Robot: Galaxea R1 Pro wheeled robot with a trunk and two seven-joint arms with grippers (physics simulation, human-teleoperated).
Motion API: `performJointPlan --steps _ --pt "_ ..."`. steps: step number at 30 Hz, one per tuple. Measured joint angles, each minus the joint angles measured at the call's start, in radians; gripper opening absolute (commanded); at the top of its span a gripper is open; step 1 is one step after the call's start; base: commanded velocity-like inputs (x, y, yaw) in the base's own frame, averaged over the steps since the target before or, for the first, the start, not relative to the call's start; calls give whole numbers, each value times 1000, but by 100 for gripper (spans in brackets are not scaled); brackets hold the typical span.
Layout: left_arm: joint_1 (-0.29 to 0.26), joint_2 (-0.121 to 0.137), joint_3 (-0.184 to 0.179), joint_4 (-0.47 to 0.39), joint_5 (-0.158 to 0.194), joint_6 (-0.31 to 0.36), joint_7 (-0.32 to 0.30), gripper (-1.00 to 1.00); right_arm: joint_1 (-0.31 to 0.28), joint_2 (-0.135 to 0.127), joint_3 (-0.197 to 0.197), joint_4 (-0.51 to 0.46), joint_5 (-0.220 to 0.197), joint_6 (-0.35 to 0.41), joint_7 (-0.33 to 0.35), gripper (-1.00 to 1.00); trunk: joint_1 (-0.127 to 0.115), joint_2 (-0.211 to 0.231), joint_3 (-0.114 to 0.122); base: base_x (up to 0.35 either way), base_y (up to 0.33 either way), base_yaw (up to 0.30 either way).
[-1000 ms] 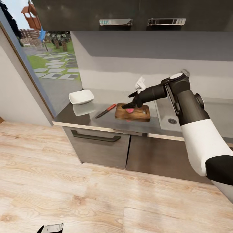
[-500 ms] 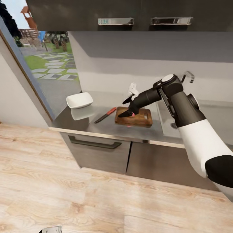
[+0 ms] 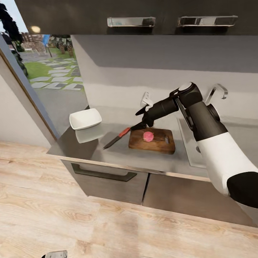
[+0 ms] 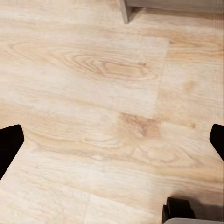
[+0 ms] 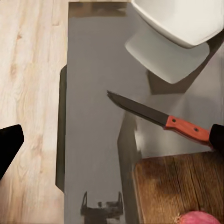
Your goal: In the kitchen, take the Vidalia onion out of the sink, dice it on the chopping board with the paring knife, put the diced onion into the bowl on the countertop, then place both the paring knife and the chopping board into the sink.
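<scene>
- Head view: right arm reaches over the counter point(image 3: 118, 156); right gripper point(image 3: 140, 117) hangs above the gap between knife and board, fingers spread wide, holding nothing.
- Right wrist view: the two dark fingertips point(image 5: 9, 142) sit at opposite edges of the frame, well apart; nothing lies between them but counter point(image 5: 93, 140) and knife.
- Onion point(image 3: 148, 135): pinkish, whole, resting on the board point(image 3: 152, 141), toward the end nearer the knife. In the right wrist view only its top edge shows point(image 5: 198, 218) at the board corner point(image 5: 182, 186).
- Board lies flat on the counter, slot handle at the end nearer the sink point(image 3: 190, 150).
- Knife point(image 3: 116, 138): flat on the counter just beside the board, between board and bowl; red handle toward the board, dark blade pointing toward the counter's front edge. Right wrist view: handle point(image 5: 186, 129) close to one fingertip; touching or not, cannot tell.
- Bowl point(image 3: 85, 119): white, upright, at the counter's window end, apart from the knife; its reflection shows in the steel. No contents seen in its visible part point(image 5: 179, 21).
- Faucet point(image 3: 215, 93) stands behind the sink.
- Left gripper point(image 4: 112, 140): wrist view shows dark fingertips point(image 4: 9, 144) at opposite frame edges, set wide, over wood floor point(image 4: 102, 70); nothing held.
</scene>
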Motion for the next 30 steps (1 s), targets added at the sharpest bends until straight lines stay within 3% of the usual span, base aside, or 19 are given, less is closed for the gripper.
performJointPlan --steps 5,12,21,30 --pt "0 10 0 2 0 5 1 100 0 1 1 0 0 0 0 100 0 0 0 121 186 0" --pt "16 11 0 3 -1 150 0 100 0 4 2 2 0 -1 0 100 0 0 0 19 35 0" --pt "35 11 0 3 -1 177 1 100 0 5 4 8 -1 -21 0 100 0 0 0 16 3 0" --pt "38 12 0 1 -1 219 2 100 0 2 5 11 -1 -57 1 100 0 0 0 274 0 0"
